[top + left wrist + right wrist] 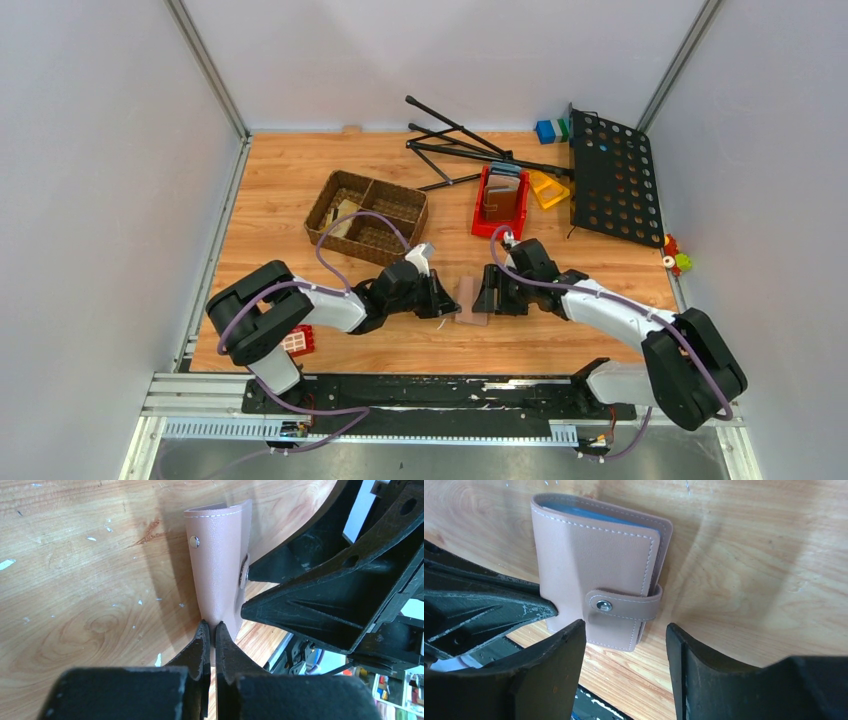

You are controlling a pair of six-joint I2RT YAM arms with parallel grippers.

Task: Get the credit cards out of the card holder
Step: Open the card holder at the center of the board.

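Observation:
The card holder [470,300] is a taupe-brown wallet on the wooden table between my two grippers. It is closed, with its snap strap [624,605] fastened. My left gripper [210,626] is shut on one edge of the card holder [217,555]. My right gripper [624,630] is open just short of the strap side of the card holder [594,560], with its jaws apart on either side of the strap's line. In the top view the left gripper [441,298] and right gripper [489,293] flank it. The credit cards are hidden; only a blue strip [574,511] shows inside the holder's open end.
A woven basket [366,216] stands behind the left arm. A red bin [500,205] holding wallets, a yellow piece [548,188], black tripod legs [460,148] and a black perforated plate [612,175] lie at the back right. A red block [298,342] lies by the left arm.

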